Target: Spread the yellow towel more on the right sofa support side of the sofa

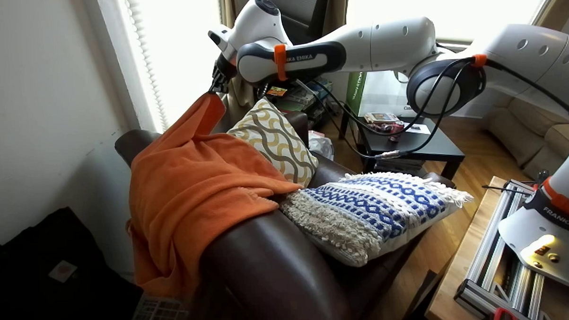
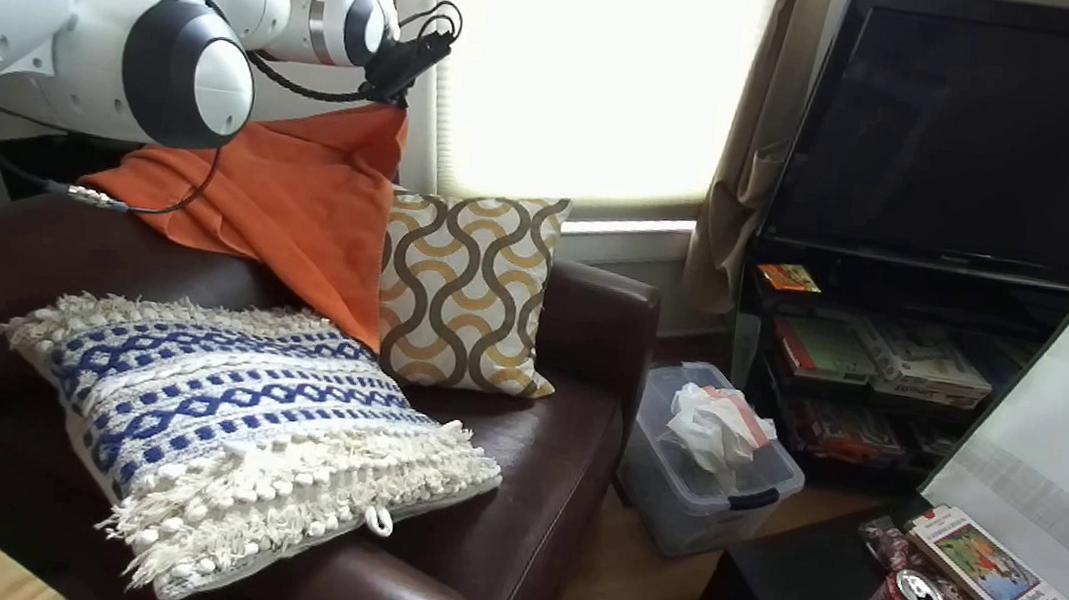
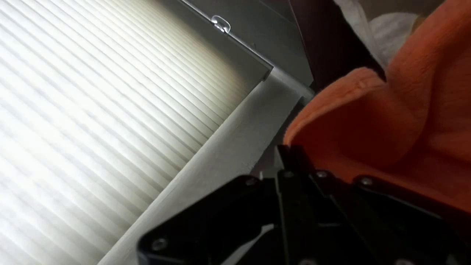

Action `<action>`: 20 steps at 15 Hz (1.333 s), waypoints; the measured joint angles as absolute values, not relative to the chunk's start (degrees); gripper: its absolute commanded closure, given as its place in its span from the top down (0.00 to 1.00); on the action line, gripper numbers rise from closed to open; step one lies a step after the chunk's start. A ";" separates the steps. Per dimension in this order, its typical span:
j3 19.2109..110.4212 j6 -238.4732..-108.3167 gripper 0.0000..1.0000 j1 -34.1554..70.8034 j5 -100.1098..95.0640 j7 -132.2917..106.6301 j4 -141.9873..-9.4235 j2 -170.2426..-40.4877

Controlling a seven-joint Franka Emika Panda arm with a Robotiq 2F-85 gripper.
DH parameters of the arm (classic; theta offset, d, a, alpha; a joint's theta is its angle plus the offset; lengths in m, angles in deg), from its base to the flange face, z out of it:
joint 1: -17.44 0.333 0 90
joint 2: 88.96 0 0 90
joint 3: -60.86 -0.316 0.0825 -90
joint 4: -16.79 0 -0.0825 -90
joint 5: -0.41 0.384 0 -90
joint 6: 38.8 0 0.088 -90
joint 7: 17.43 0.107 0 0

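Note:
The towel, an orange fleece cloth (image 1: 186, 182), drapes over the broad rounded dark brown leather support (image 1: 274, 260) of the sofa (image 2: 536, 461). It also shows in an exterior view (image 2: 274, 200), where one corner hangs down between the two cushions. My gripper (image 1: 212, 91) is shut on a raised corner of the towel, above the sofa on the window side; it also shows in an exterior view (image 2: 402, 106). In the wrist view the fingertips (image 3: 289, 148) meet at the edge of the towel (image 3: 412, 147). The sofa's window-side arm (image 2: 601, 333) is partly hidden behind the patterned cushion.
A wavy-patterned cushion (image 2: 470, 293) stands upright beside the towel. A blue and white fringed cushion (image 2: 257, 440) lies on the near part of the sofa. The window blind (image 3: 92, 129) and wall are close to the gripper. A black table (image 1: 416, 146) stands beyond the sofa.

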State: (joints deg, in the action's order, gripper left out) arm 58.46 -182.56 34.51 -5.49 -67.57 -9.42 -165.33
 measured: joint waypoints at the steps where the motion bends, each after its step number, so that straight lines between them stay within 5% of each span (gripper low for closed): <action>1: 59.09 -182.53 0.01 34.36 -5.70 -66.02 -9.41 -165.33; 20: 67.33 -173.18 0.01 30.80 -11.03 -44.77 -9.37 -165.57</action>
